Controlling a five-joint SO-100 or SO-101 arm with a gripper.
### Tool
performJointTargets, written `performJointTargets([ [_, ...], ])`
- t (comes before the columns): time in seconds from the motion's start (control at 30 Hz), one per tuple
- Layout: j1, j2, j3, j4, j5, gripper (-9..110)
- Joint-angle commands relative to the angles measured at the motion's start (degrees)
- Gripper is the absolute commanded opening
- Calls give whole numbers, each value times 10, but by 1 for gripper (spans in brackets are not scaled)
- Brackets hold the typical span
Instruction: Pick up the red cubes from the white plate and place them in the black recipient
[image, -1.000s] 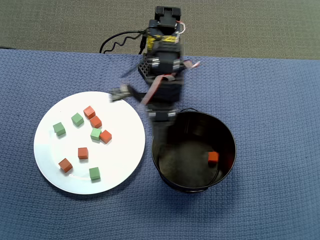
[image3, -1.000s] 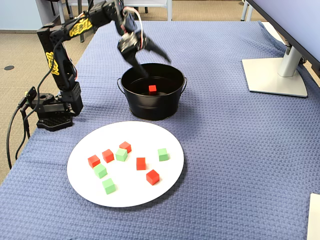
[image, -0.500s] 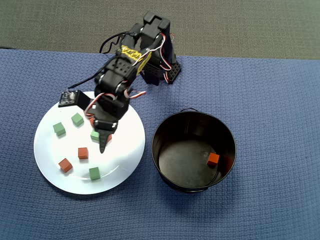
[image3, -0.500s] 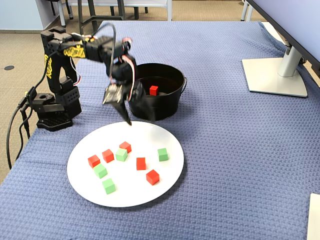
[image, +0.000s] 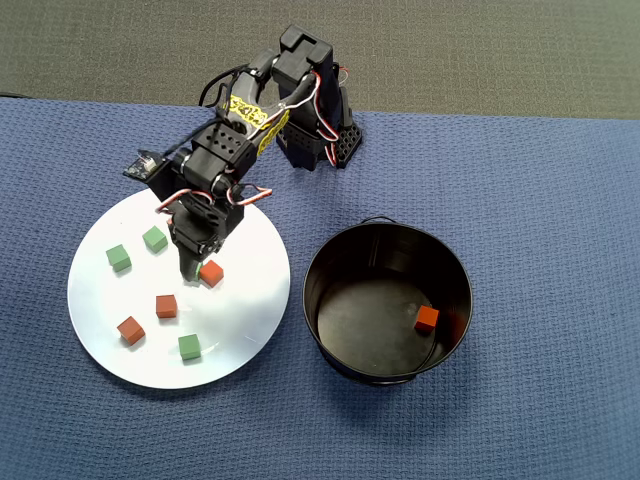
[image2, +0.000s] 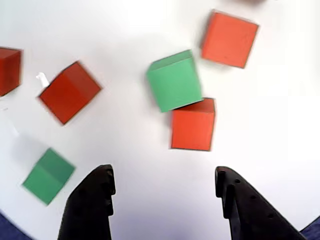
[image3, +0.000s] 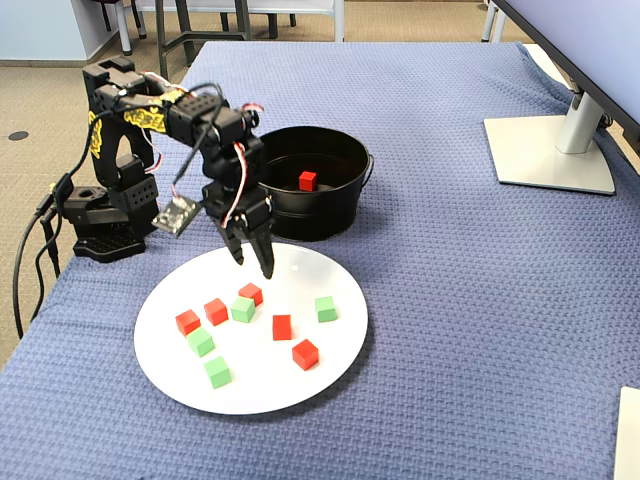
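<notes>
Several red cubes lie on the white plate among green cubes. In the fixed view the red cube nearest my gripper touches a green cube. The same pair shows in the wrist view, red below green. My gripper hovers just above the plate's far side, partly open and empty, and the wrist view shows both jaws a little apart over bare plate. In the overhead view my gripper is beside a red cube. One red cube lies inside the black recipient.
Green cubes are mixed with the red ones on the plate. The arm's base stands left of the pot in the fixed view. A monitor stand is at the far right on the blue cloth.
</notes>
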Motion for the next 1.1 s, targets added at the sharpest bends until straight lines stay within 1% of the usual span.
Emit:
performJointTargets([
  [0.0,-14,7,27,-35,9,17],
  [0.13,-11,-11,32,-38,12,18],
  [0.3,-4,-45,17,-54,22,22],
  [0.57,-3,-87,-5,-50,14,20],
  [0.9,2,-140,-65,-50,-4,12],
  [0.97,4,-142,-69,-50,-5,9],
  [1.03,4,-143,-71,-48,-6,0],
  [1.07,4,-144,-72,-46,-5,0],
])
